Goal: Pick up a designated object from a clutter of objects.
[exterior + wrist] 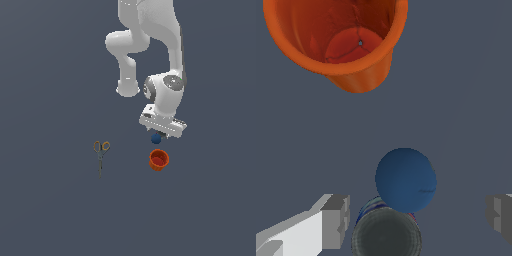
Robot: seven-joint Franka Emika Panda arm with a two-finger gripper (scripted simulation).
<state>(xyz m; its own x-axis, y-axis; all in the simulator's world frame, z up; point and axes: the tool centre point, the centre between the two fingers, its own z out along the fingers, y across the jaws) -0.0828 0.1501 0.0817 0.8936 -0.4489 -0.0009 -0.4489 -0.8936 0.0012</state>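
Grey floor (50,210): spread jaws flank ball (406,179), seemingly untouched.

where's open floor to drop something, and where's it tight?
Free: the wide bare stretch between the scissors and the orange-red cup, and the ground on the exterior view's left of the scissors. Tight: under the tool, where the blue ball sits against a dark grey lump, the cup just beyond.

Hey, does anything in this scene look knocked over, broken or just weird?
Nothing looks damaged or spilled. The orange-red cup stands upright and empty, and the scissors lie flat, well apart. Only oddity: the blue ball sits tight against a dark grey lump, between the open gripper's fingers.
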